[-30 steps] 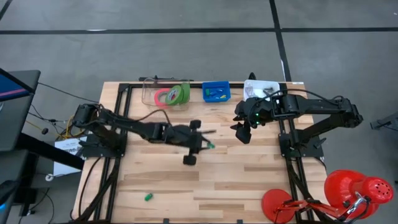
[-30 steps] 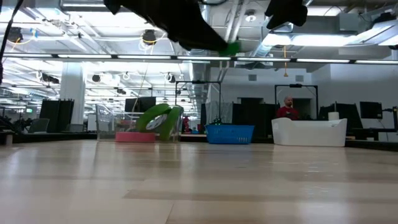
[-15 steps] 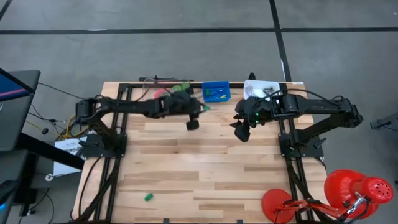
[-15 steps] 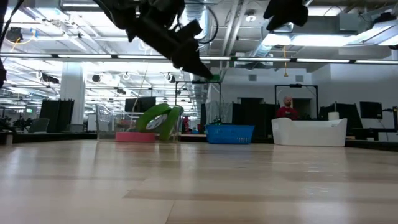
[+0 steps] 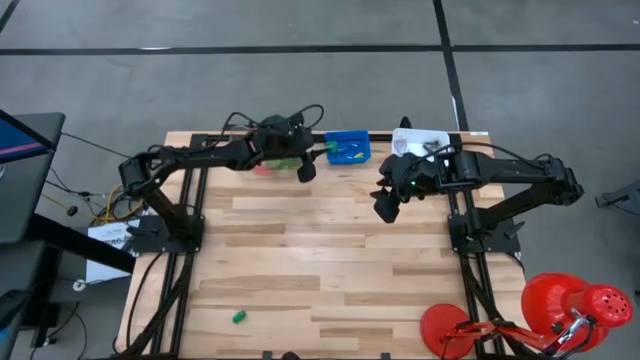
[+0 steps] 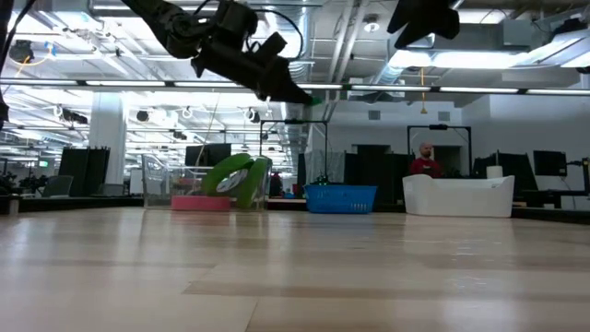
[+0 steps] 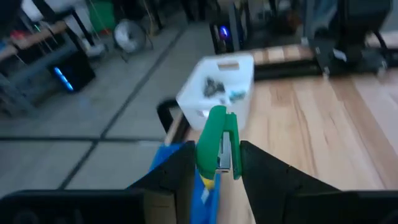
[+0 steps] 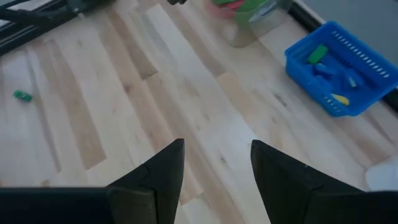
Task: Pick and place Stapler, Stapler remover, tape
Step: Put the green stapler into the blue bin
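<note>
One green stapler sits pinched in the left gripper, raised at eleven o'clock by the tape tub, nearing the blue basket. Next, I judge: centre over the basket, lower, release. At two o'clock the right gripper hangs half-open and empty.

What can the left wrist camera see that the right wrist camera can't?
Only the left wrist view shows the left end effector shut on a small green stapler, with the white bin beyond it. Only the right wrist view shows the open, empty right end effector, a tiny green piece on the wooden table, and the tape rolls. Both show the blue basket and the table.
</note>
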